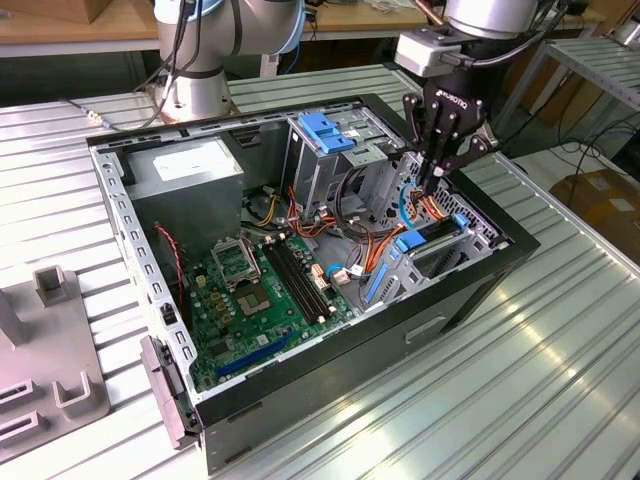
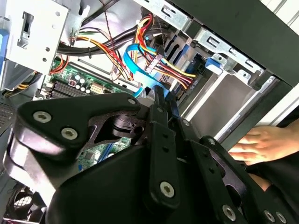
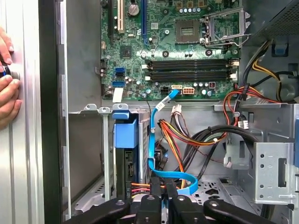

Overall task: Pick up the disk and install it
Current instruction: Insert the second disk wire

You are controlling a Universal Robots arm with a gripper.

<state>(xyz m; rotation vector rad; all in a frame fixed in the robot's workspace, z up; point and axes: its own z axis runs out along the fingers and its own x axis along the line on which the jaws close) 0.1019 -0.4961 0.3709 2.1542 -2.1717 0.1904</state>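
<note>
The disk (image 1: 437,255) lies in the drive bay at the front corner of the open computer case (image 1: 480,290), on the exterior view's right, with blue rails along its sides. In the first wrist view the disk (image 3: 127,163) shows edge-on under a blue tab. In the second wrist view its grey side (image 2: 219,100) sits below a blue clip. My gripper (image 1: 432,183) hangs inside the case just behind the bay. Its fingers (image 3: 150,205) are pinched together on the end of a blue flat cable (image 3: 152,140) that runs from the motherboard.
A person's hand (image 3: 7,88) rests outside the case wall by the bay. Bundles of red, yellow and black wires (image 3: 187,135) crowd around the gripper. The motherboard (image 1: 255,290), a grey power-supply box (image 1: 190,170) and a metal cage with a blue latch (image 1: 328,132) fill the case. A grey fixture (image 1: 50,350) stands outside.
</note>
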